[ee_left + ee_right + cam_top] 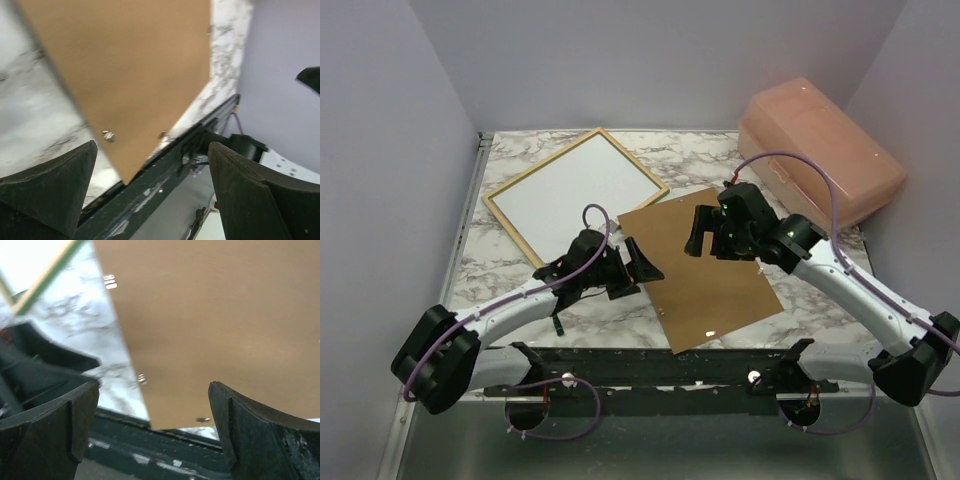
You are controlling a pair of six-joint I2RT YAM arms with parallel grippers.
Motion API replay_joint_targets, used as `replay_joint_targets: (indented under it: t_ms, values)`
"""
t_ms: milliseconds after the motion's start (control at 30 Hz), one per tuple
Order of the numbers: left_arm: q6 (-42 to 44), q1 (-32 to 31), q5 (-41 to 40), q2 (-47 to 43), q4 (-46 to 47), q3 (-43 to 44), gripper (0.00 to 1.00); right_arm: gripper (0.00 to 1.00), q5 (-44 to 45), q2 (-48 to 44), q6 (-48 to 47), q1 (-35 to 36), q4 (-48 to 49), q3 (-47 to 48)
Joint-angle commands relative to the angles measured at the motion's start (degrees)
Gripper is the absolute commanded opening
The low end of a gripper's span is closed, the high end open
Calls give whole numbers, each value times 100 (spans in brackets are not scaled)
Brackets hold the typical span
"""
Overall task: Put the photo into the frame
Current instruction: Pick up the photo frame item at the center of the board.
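Note:
The frame [513,232] lies at the back left with its pale wood side up; a strip of its green edge [50,270] shows in the right wrist view. Inside its rails lies the photo [575,192], white side up. A brown backing board [705,275] lies flat in the middle of the table. My left gripper [635,272] hovers at the board's left edge, open and empty, and the left wrist view looks past the board [130,65] between its jaws [152,190]. My right gripper [705,238] is over the board's far part, open, with nothing in it [152,430].
A pink translucent lidded box [820,150] stands at the back right. A dark metal rail [660,365] runs along the table's near edge. Grey walls close in on the left, right and back. Small metal tabs [142,379] sit along the board's edges.

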Motion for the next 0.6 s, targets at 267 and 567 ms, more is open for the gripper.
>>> replay_joint_targets:
  t_ms: [267, 567]
  values:
    - [172, 325, 163, 1198, 1281, -762, 93, 100, -2111, 876, -805, -3689, 1573, -2166]
    - [652, 651, 412, 1996, 1828, -735, 92, 100, -2090, 1542, -1039, -4772, 2441, -2235]
